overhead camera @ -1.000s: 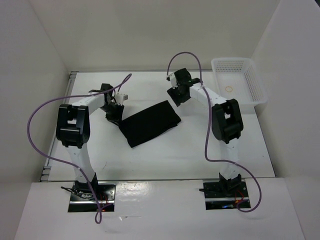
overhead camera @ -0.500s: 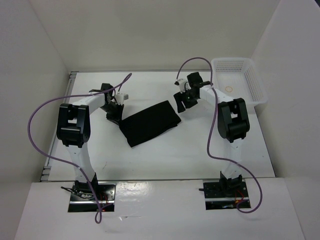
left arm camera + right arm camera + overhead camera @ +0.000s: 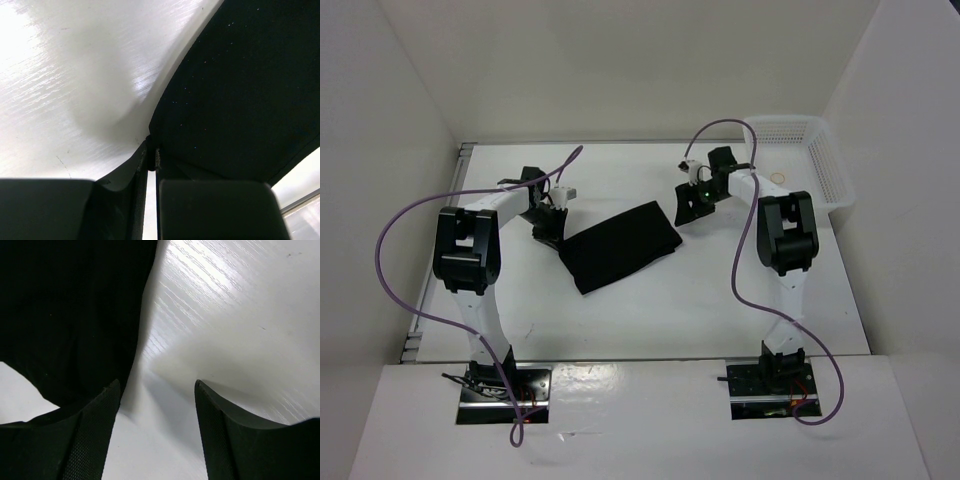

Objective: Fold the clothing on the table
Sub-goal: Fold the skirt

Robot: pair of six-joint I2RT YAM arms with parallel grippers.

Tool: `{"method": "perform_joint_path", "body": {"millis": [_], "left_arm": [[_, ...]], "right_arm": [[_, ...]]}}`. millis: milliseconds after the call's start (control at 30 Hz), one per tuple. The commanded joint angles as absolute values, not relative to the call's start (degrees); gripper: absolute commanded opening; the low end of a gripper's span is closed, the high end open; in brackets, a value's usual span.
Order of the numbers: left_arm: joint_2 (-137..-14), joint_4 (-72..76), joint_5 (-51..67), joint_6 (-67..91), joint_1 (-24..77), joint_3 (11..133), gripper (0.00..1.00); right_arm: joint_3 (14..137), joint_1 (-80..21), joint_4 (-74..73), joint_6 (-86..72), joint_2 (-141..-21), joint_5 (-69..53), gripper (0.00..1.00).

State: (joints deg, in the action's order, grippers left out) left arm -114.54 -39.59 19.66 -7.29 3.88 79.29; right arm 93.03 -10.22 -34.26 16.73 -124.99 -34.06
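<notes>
The black clothing (image 3: 620, 246) lies folded flat and aslant in the middle of the white table (image 3: 650, 310). My left gripper (image 3: 554, 238) sits low at its left edge. In the left wrist view the jaws are shut on the clothing (image 3: 240, 90), pinching a thin bit of its edge at the left gripper's (image 3: 152, 147) tips. My right gripper (image 3: 684, 212) hovers just off the clothing's far right corner. It stands open in the right wrist view, right gripper (image 3: 156, 390) over bare table, with the clothing (image 3: 70, 315) beside and partly under its left finger.
A white mesh basket (image 3: 820, 160) stands at the back right corner with a small ring (image 3: 779, 179) inside. White walls enclose the table. Purple cables arch over both arms.
My right gripper has turned and come down beside the clothing's right corner. The left gripper has closed on the clothing's edge without shifting place.
</notes>
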Motion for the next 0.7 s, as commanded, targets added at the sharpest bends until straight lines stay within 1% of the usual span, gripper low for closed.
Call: {"method": "perform_joint_path", "body": {"millis": [0, 233, 433, 633, 667], "left_arm": [[-116.72, -38.85, 20.48, -7.56, 3.87, 79.28, 0.09], [-116.72, -38.85, 21.01, -7.56, 3.87, 79.28, 0.09], [-116.19, -38.85, 21.01, -7.56, 3.87, 79.28, 0.09], [-116.19, -38.85, 21.01, -7.56, 3.87, 79.28, 0.09], [-116.19, -38.85, 21.01, -7.56, 3.87, 79.28, 0.09]], "right_arm": [[93.96, -11.24, -34.54, 16.52, -127.79, -36.47, 0.66], [93.96, -14.15, -35.68, 16.52, -128.85, -37.00, 0.66], [92.55, -15.91, -34.54, 15.29, -128.85, -34.19, 0.65], [92.02, -16.44, -33.93, 14.77, -129.37, -32.52, 0.55], [92.02, -16.44, -33.93, 14.16, -129.37, -32.52, 0.52]]}}
